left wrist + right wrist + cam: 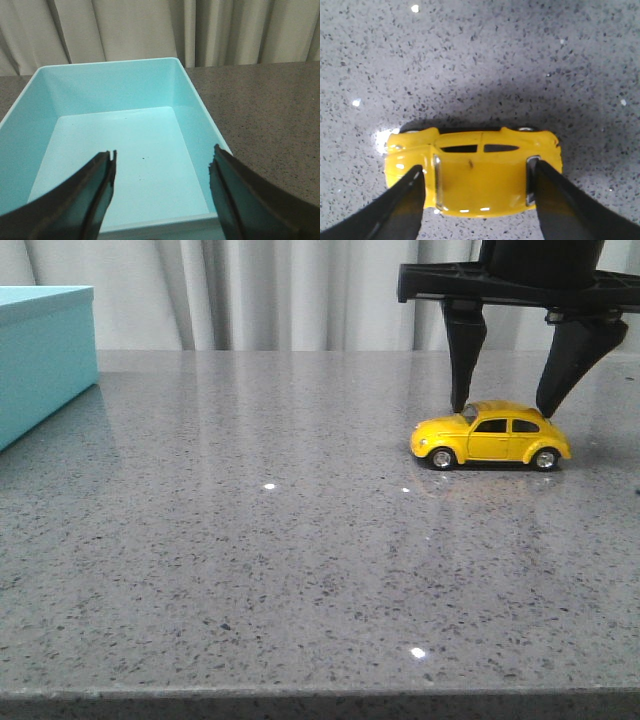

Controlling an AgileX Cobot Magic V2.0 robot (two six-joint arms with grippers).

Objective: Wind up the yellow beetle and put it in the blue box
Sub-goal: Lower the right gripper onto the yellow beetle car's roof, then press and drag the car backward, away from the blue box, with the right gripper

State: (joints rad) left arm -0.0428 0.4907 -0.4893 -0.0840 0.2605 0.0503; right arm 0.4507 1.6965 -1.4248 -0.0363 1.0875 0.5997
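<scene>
Yellow beetle [490, 437], a small glossy toy car of rounded shape with dark windows and silver hubcaps on black tyres, stands on all four wheels on the speckled grey stone desk [300, 570], toward its right side, nose pointing left in the front view. Its paint is clean and shiny, catching small highlights along the roof. The right gripper [508, 408] holds it by the cabin, its two black fingers [465, 350] spread fore and aft of the roof, tips level with the windscreen and rear window. I judge the step in hand to be the winding: the next move calls for the car to be dragged backward against the desk. Farther left, well apart, sits the large light turquoise-blue rectangular box [45, 360], lidless and bare inside, the left gripper [162, 175] poised over it, released.
</scene>
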